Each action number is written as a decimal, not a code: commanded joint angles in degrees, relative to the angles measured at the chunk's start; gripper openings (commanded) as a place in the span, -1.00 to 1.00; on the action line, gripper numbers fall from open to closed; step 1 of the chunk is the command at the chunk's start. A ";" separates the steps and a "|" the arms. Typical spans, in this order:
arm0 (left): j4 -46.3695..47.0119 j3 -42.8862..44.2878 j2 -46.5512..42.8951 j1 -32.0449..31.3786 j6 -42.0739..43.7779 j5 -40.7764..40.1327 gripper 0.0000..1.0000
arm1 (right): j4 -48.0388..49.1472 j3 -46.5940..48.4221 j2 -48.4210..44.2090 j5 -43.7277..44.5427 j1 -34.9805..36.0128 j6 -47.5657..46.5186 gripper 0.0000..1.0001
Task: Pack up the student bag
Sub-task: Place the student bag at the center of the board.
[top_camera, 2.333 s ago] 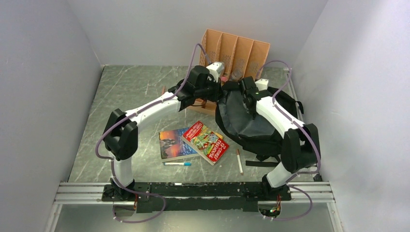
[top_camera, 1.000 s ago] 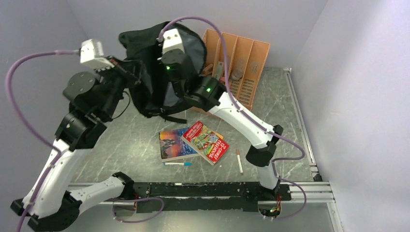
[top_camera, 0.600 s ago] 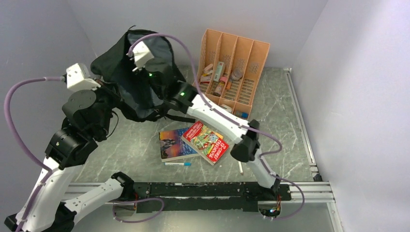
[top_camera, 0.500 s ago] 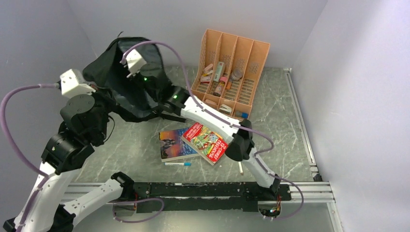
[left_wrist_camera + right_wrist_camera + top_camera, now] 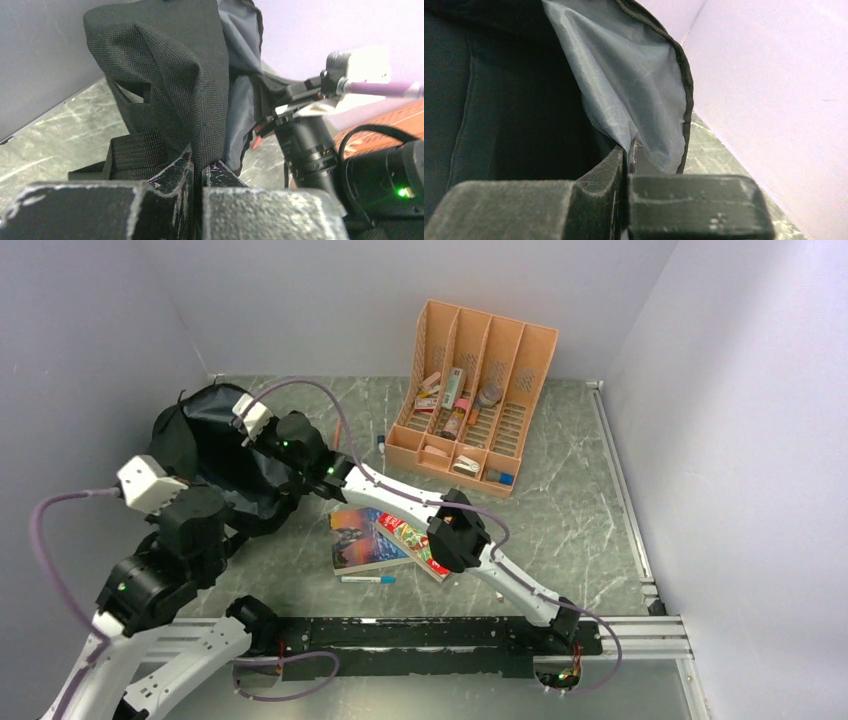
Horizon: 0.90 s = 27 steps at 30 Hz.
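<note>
backpack: black, hanging from both grippers over the far left of the table, near the left wall, grey lining showing at its mouth.
left gripper: jaws pinched tight on a fold of the backpack's black fabric, beside a strap.
right gripper: jaws closed on the edge of the grey lining.
books: two, overlapping, near the front, partly under the right arm.
pen: just in front of the books.
organizer: orange, at the back, well apart from the backpack.

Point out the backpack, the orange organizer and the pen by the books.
student bag (image 5: pixel 215 465): top view, dark fabric panel.
orange organizer (image 5: pixel 538 355): top view, rightmost slot's wall.
pen (image 5: pixel 367 579): top view, barrel's middle.
</note>
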 commanded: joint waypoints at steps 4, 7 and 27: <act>-6.09 -8.60 4.15 -0.06 -12.26 2.59 -0.90 | 9.47 0.94 4.61 -4.54 -4.74 -1.24 -1.00; -4.29 -11.98 5.37 -0.06 -13.42 4.08 -0.90 | 9.97 2.26 6.70 -4.71 -6.57 -1.52 -1.00; 9.14 -22.36 15.35 6.33 -11.06 14.40 -0.90 | 9.79 -6.89 5.29 -13.88 -10.28 4.15 -0.66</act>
